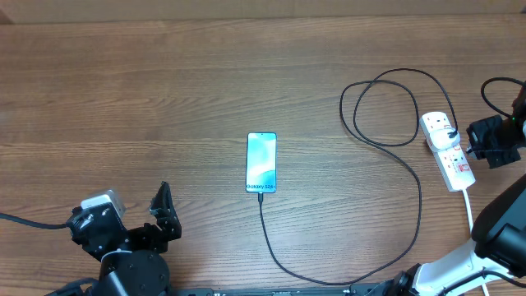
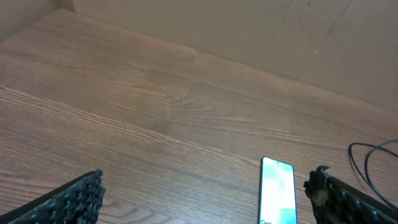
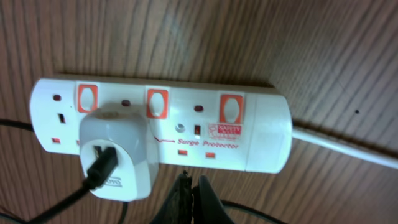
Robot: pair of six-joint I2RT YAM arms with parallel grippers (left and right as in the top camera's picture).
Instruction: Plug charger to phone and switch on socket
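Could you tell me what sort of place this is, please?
Probably a robot lab workbench rather than a home. The wood-grain table is bare except for a phone, its charger and a socket strip, laid out between two robot arms.

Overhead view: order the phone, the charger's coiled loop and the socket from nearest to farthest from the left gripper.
From the left gripper:
1. phone, mid-table, to the gripper's right.
2. charger's coiled loop, farther right and towards the back.
3. socket, near the right edge.
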